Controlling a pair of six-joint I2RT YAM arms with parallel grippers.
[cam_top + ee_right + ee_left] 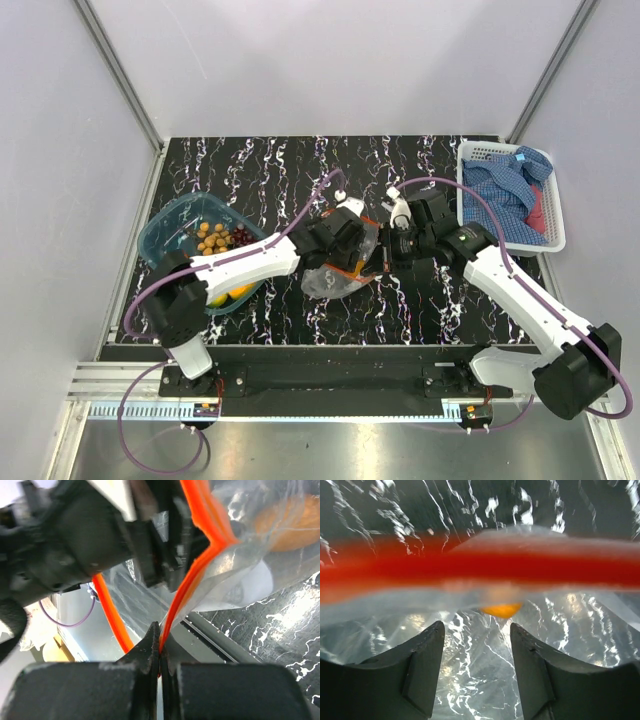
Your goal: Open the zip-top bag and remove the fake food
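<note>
Now, frame centre: right gripper (pixel 159 642) clamped on zip-top bag (pixel 338 280) orange strip; left gripper (pixel 477 630) jaws apart at bag mouth; orange fake food (pixel 502 610) inside.

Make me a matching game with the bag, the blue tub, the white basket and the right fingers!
Things:
1. zip-top bag
2. blue tub
3. white basket
4. right fingers

Matches:
A. far right corner
B. pinched shut on the orange zip strip
C. left side, with fake food inside
D. in the middle

Pairs: 1-D, 2-C, 3-A, 4-B
</note>
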